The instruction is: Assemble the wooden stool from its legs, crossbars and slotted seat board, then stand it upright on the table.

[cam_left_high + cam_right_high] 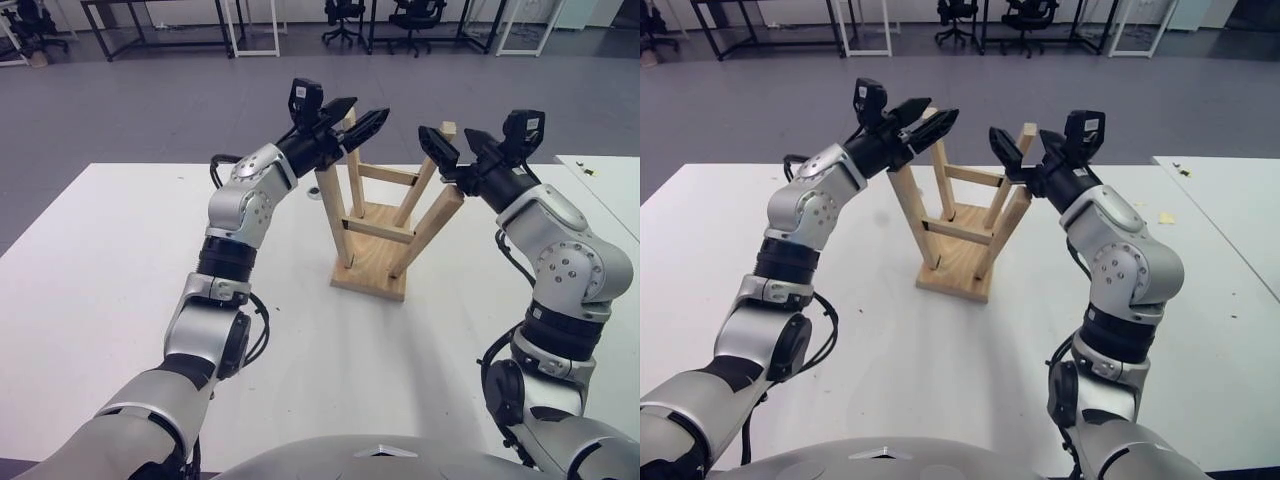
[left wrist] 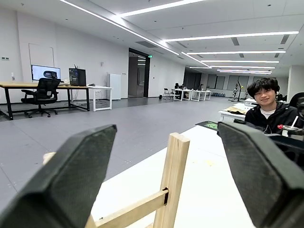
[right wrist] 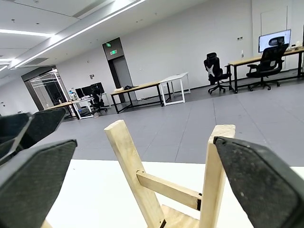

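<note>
Pale wooden stool (image 1: 375, 230), apparently fully assembled, is sitting upside down; black left gripper (image 1: 362, 115) and right gripper (image 1: 452, 145) are hovering open around its legs; righting remains.

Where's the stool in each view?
Left eye: stool upside down on the white table, just right of centre, between the arms.
Right eye: stool at centre.
Left wrist: one stool leg between the left gripper fingers.
Right wrist: two legs and a crossbar between the right gripper fingers.
Shared landmark: the white table.
</note>
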